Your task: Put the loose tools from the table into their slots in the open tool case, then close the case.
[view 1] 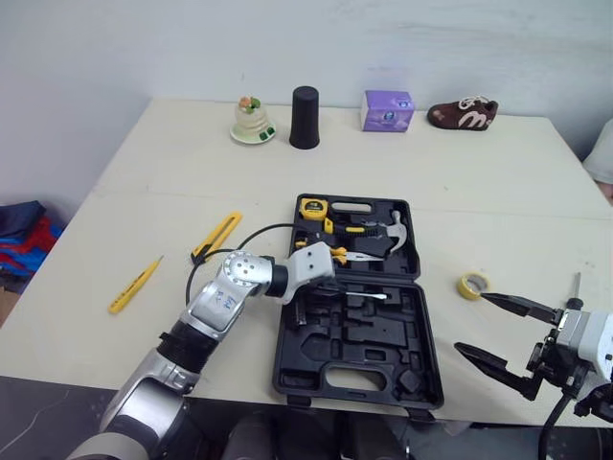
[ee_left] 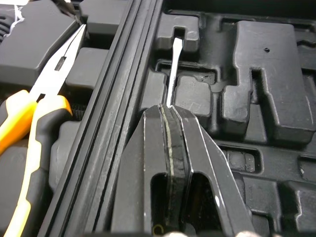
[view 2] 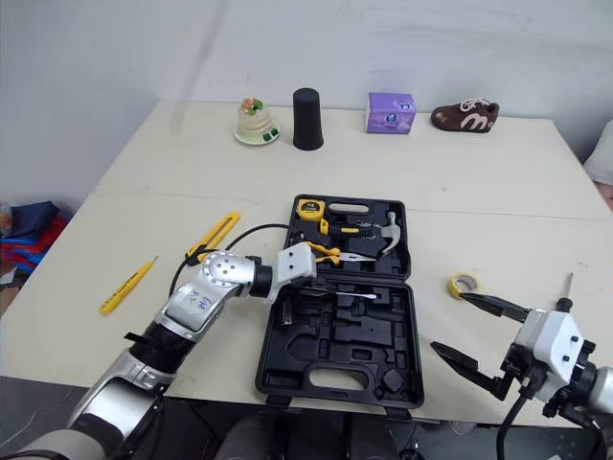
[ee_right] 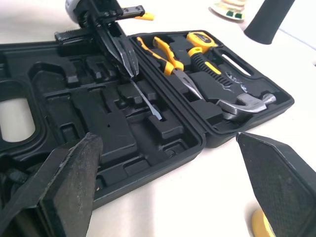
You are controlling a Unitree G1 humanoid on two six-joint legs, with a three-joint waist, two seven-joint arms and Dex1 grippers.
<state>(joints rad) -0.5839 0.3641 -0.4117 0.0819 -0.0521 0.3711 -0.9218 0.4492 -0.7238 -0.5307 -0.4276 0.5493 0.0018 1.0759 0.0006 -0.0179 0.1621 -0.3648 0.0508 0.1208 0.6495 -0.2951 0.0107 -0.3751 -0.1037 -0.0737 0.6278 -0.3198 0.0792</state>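
Note:
The black tool case (view 1: 356, 369) lies open mid-table. Its far half holds a yellow tape measure (view 1: 311, 206), yellow-handled pliers (ee_left: 44, 98) and a hammer (ee_right: 242, 103). My left gripper (ee_left: 168, 108) is over the near half, shut on a thin flat-tipped screwdriver shaft (ee_left: 174, 69) whose tip rests in a narrow slot. My right gripper (view 1: 469, 322) hovers open at the table's near right, apart from the case. On the table lie a yellow screwdriver (view 1: 134, 285) and a yellow utility knife (view 1: 216, 236) to the left, and a yellow tape roll (view 1: 473, 285) to the right.
Along the far edge stand a dessert figurine (view 1: 252, 122), a black cup (view 1: 305, 117), a purple box (view 1: 387, 110) and a brown shoe figure (view 1: 463, 113). Coloured cloth (view 1: 24, 235) lies on the floor left of the table.

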